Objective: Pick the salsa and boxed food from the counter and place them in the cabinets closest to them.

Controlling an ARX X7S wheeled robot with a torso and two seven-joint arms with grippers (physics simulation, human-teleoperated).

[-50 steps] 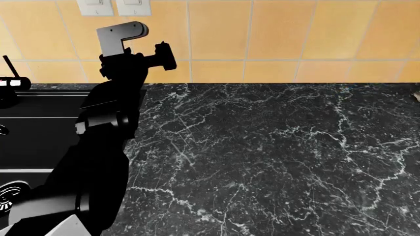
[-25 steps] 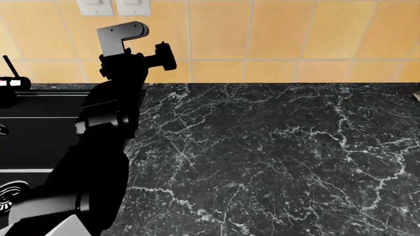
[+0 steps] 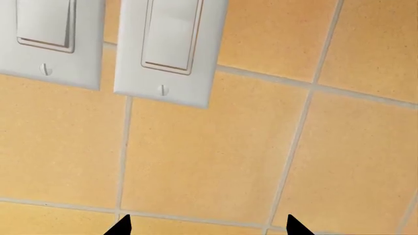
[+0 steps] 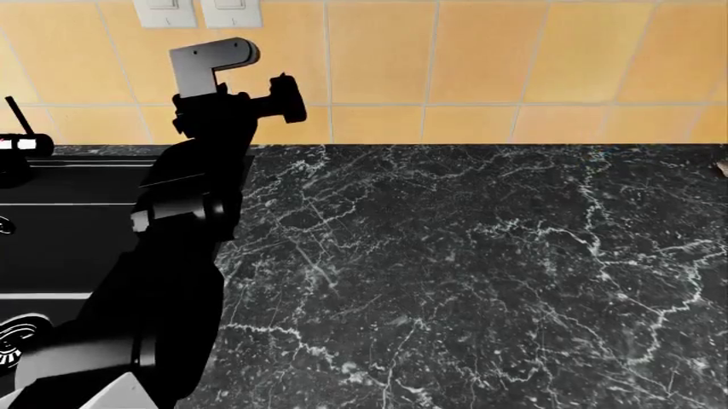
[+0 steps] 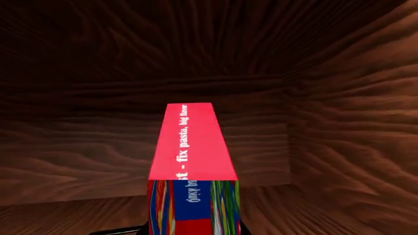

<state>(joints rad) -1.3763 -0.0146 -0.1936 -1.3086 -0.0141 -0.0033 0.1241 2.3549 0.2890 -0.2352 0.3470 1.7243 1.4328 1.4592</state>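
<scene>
Boxed food inside a wooden cabinet, left arm raised to the tiled wall

Boxed food (image 5: pixel 191 171) is sitting right in front of my right wrist camera, its red edge with white lettering running away from me into a dark wood-grain cabinet (image 5: pixel 339 122). Wooden walls are closing in on both sides and behind it, and the box is resting on the cabinet floor with its colourful blue and red face turned toward me. Only thin dark slivers of my right gripper are showing at the frame edge beside the box's lower corners, so I cannot tell whether it is clamped on the box or has let go.

My left arm (image 4: pixel 182 256) is reaching up from the counter (image 4: pixel 489 273) toward the orange tiled wall (image 4: pixel 512 60). My left gripper (image 3: pixel 205 226) is pointing straight at that wall: two black fingertips (image 3: pixel 121 226) are poking into the wrist view, well apart, spread wide with nothing between them but tile. Two white light switches (image 3: pixel 171 49) are mounted side by side on the wall beyond the fingertips.

From my head, the black marble counter with white veins is stretching across to the right. A black sink (image 4: pixel 68 230) is lying beside my left arm, with a dark faucet (image 4: pixel 17 145) at its far edge. I am not seeing the salsa jar in any view.
</scene>
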